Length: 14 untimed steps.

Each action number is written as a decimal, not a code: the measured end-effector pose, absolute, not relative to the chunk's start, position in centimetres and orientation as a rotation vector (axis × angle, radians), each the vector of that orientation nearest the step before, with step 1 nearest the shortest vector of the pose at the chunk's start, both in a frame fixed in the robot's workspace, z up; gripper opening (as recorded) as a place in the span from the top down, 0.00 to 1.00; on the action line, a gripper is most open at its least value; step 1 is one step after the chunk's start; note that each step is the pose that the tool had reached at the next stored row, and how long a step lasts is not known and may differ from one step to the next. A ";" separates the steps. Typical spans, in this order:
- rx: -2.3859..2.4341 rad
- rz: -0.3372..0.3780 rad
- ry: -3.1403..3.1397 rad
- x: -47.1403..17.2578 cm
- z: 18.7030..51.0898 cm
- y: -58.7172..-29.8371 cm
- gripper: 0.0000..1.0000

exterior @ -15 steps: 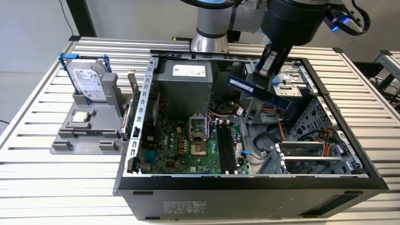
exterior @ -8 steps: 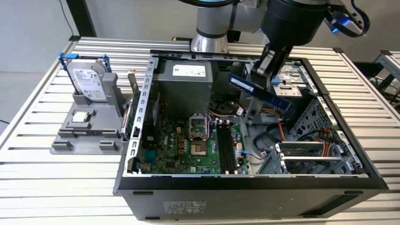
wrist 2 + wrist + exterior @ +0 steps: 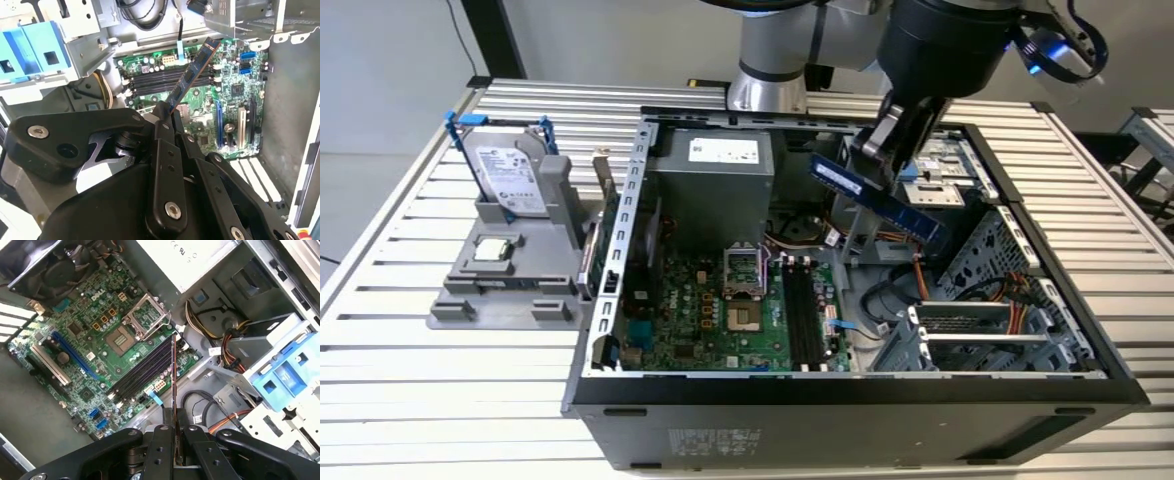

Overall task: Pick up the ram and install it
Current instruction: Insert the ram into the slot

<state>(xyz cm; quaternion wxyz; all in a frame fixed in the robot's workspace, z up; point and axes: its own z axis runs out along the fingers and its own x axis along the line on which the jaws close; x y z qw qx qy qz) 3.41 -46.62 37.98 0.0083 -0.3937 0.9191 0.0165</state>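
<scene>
My gripper (image 3: 887, 150) is shut on the ram (image 3: 878, 197), a long narrow blue stick that hangs tilted in the air above the open computer case (image 3: 854, 395). In the second wrist view the ram (image 3: 192, 75) sticks out from between the black fingers (image 3: 164, 131) over the green motherboard (image 3: 235, 90). In the first wrist view the ram (image 3: 173, 375) shows edge-on, above and beside the black memory slots (image 3: 142, 372). Those slots (image 3: 803, 315) lie on the motherboard (image 3: 707, 320), lower and to the exterior view's left of the stick.
A silver hard drive (image 3: 504, 172) stands in a grey holder (image 3: 507, 270) at the exterior view's left, with a small square chip (image 3: 491, 250) below it. Inside the case are a grey power supply (image 3: 714, 180), an open processor socket (image 3: 744, 275), drive cages (image 3: 987, 330) and loose cables (image 3: 901, 290).
</scene>
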 end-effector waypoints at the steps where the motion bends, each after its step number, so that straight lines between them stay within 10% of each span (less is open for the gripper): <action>1: -1.215 0.051 2.879 3.4 38.0 -46.6 1.00; 14: -1.020 0.050 2.951 3.4 38.0 -46.6 1.00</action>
